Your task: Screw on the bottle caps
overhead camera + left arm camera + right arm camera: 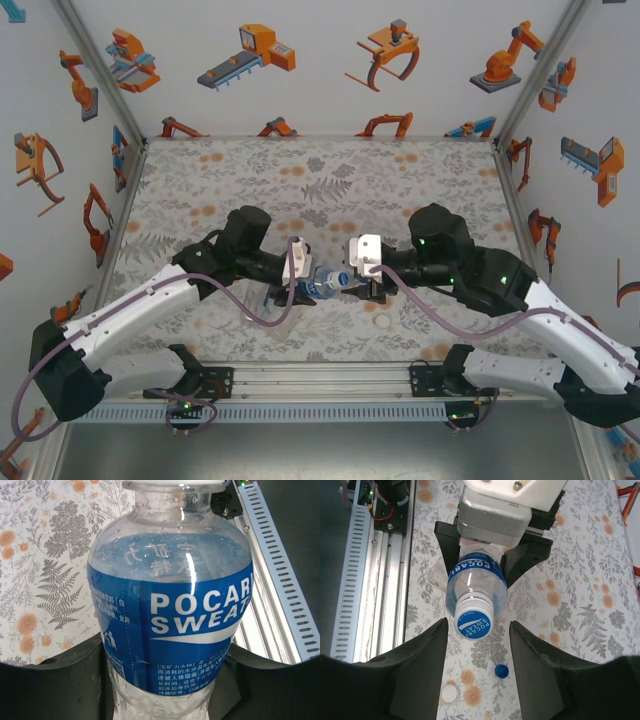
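The left gripper was clenched on the blue-label bottle, holding it tipped over with its neck aimed at the right gripper. That one stood released, jaws apart at three and nine o'clock of the blue-and-white cap, touching nothing. The cap sat on the bottle's neck; how tight, I couldn't tell. Out on the table, a blue cap lay at five o'clock of the bottle mouth and a white cap at seven, both loose. My read: one bottle capped or nearly so, more capping left.
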Robot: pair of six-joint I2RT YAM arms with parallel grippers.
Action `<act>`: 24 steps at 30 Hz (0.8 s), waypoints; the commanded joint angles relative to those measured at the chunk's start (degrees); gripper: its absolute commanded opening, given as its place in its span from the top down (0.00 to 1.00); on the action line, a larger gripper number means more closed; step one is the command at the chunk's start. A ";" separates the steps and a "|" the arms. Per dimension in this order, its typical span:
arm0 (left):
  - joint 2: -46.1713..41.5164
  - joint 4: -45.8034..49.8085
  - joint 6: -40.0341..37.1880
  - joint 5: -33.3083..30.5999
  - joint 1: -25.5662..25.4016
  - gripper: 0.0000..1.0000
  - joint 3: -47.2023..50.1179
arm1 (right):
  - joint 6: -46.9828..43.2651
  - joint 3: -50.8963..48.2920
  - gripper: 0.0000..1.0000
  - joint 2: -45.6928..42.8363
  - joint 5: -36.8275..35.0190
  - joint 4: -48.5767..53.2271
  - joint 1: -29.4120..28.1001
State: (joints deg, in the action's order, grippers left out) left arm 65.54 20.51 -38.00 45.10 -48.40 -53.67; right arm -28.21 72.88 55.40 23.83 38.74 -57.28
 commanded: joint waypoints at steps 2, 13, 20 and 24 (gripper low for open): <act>-0.78 1.30 -1.51 2.36 -0.20 1.00 -1.61 | -0.89 -0.78 0.53 0.41 3.18 -3.21 -0.56; -0.68 1.37 -1.80 2.36 -0.20 1.00 -1.74 | -0.59 -1.40 0.67 1.47 1.20 -2.07 -0.76; -0.18 -2.69 1.28 -2.41 -0.20 1.00 -1.29 | 22.78 -5.10 1.00 0.80 -13.00 -10.69 -0.77; 0.76 -8.69 2.89 -5.38 -0.16 1.00 0.40 | 48.90 -5.90 1.00 1.86 -26.15 -9.86 -0.80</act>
State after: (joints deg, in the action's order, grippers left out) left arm 66.04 19.97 -37.63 39.33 -48.23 -53.34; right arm -1.26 68.23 55.53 11.07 32.03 -57.93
